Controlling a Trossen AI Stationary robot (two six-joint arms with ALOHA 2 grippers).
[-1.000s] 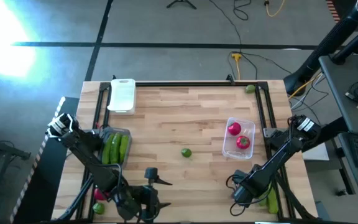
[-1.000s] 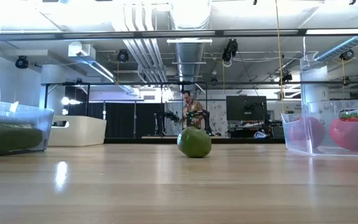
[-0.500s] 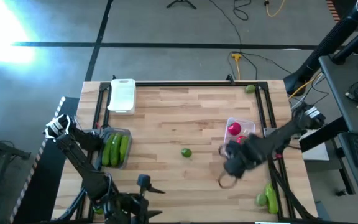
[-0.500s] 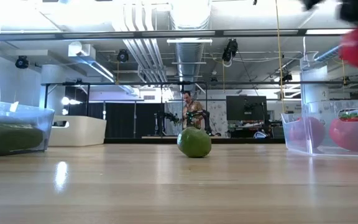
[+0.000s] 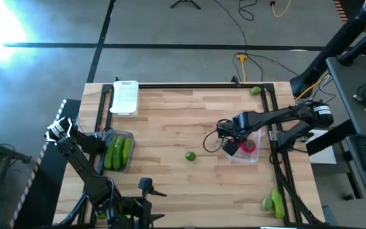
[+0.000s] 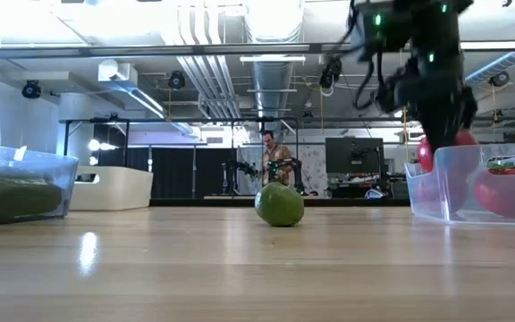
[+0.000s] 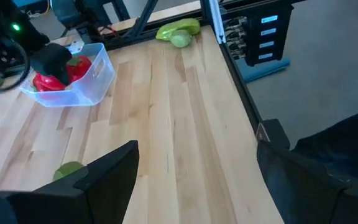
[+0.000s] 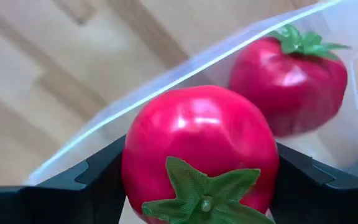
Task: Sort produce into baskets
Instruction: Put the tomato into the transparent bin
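Note:
My right gripper (image 5: 230, 145) is opening around a red tomato (image 8: 201, 155) with a green top. It hangs over the near-left part of the clear tub (image 5: 254, 157) on the table's right, which holds another tomato (image 8: 288, 74). In the low view the gripper's tomato (image 6: 438, 150) is partly behind the tub's wall (image 6: 454, 183). A lime (image 5: 190, 156) rests on the table's middle. My left gripper (image 5: 147, 186) is open and empty at the near edge. Cucumbers (image 5: 116, 152) lie in the left clear tub. The white tray (image 5: 124, 97) stands far left. My right gripper has the tomato's two opposite sides (image 8: 132, 168) between its fingers (image 8: 98, 180), with the green top toward the wrist. The fingers come from above, pointing down. The tomato hangs at the height of the tub's rim; I cannot tell whether it touches the tub's floor.
A lime (image 5: 255, 91) lies at the far right corner by the frame. A cucumber and a lime (image 5: 273, 202) lie just inside the right rail near the front. Black rails run along the left, far and right sides. Bare wood lies between the tubs.
My right gripper has carried the tomato from the near right corner up, toward the far edge and a little left. It has then come down to the clear tub with the tomatoes. My left arm has drawn back slightly toward the near edge.

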